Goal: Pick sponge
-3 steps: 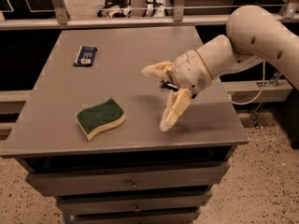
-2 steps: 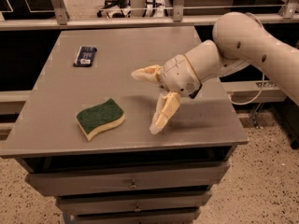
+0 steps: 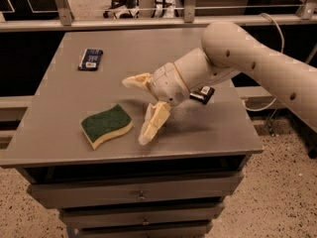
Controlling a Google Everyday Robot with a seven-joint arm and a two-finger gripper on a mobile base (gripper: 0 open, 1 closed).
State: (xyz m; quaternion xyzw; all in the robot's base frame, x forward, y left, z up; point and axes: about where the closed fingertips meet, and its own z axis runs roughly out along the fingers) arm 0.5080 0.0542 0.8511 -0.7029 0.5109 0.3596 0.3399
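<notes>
The sponge [image 3: 106, 125] lies flat near the front left of the grey table [image 3: 54, 103], dark green top up over a pale yellow foam layer with wavy edges. My gripper [image 3: 132, 110] hangs just right of the sponge, a little above the table. It is open: one pale finger [image 3: 136, 81] points left above the sponge's far side, the other finger [image 3: 152, 124] points down toward the front edge. Nothing is held. The white arm [image 3: 237, 58] reaches in from the right.
A flat dark snack-bar wrapper [image 3: 90, 59] lies at the back left of the table. A second small dark packet [image 3: 201, 94] lies under the arm at the right. Drawers [image 3: 141, 195] sit below the tabletop; metal railings stand behind.
The gripper has moved left across the table toward the sponge, fingers still spread. The sponge and wrappers have not moved.
</notes>
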